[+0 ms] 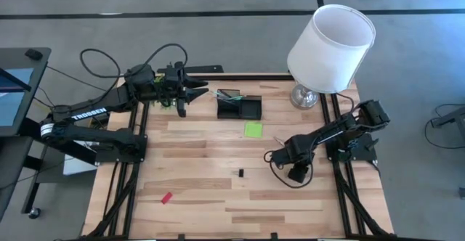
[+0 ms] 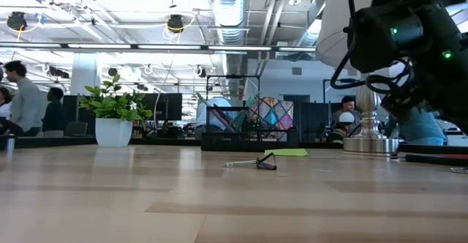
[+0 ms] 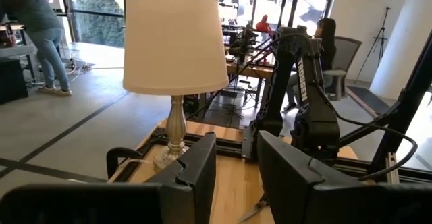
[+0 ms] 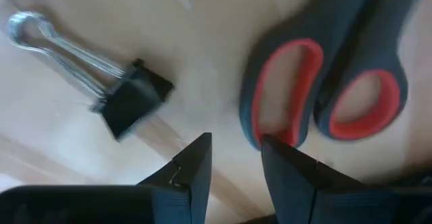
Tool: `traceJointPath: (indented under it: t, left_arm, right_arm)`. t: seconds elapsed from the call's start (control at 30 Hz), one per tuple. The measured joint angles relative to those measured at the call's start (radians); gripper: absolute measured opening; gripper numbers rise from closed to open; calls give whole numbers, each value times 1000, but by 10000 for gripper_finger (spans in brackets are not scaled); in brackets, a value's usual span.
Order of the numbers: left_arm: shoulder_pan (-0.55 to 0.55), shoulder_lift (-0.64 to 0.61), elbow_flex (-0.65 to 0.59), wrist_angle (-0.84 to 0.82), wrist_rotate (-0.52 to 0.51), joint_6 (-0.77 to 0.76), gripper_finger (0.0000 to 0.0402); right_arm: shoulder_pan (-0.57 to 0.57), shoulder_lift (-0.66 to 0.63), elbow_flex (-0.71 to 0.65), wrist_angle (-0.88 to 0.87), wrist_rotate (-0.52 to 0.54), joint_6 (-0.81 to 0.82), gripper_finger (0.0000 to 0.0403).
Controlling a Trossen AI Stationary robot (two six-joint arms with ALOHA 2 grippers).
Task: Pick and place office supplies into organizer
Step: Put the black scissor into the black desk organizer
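While the right arm bends low over the table (image 1: 203, 176), its tool (image 4: 235, 158) points down, fingers slightly apart and empty, just above the red-handled scissors (image 4: 324, 82), a black binder clip (image 4: 128, 99) beside. The organizer (image 1: 239, 107) sits well beyond, near the raised left tool (image 1: 190, 94).

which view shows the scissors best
The right wrist view: the scissors' red and grey handle loops fill it, lying on the wood beside a black binder clip. The high view hides them under the right arm; the low and left wrist views show nothing clearly identifiable as scissors.

Bright, even light, close-up wrist view blurred
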Motion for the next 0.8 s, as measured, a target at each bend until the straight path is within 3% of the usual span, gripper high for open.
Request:
traceJointPath:
  t: [0.5, 0.63, 0.8]
  left_arm:
    - [0, 0, 0, -45, 0, -7, 105]
    - [0, 0, 0, -45, 0, -9, 105]
    - [0, 0, 0, -66, 0, -26, 105]
  right_arm:
    - [-2, -5, -52, 82, 10, -8, 116]
    - [-2, -4, -53, 92, 1, -9, 86]
    - [-2, -3, -55, 115, -24, -8, 19]
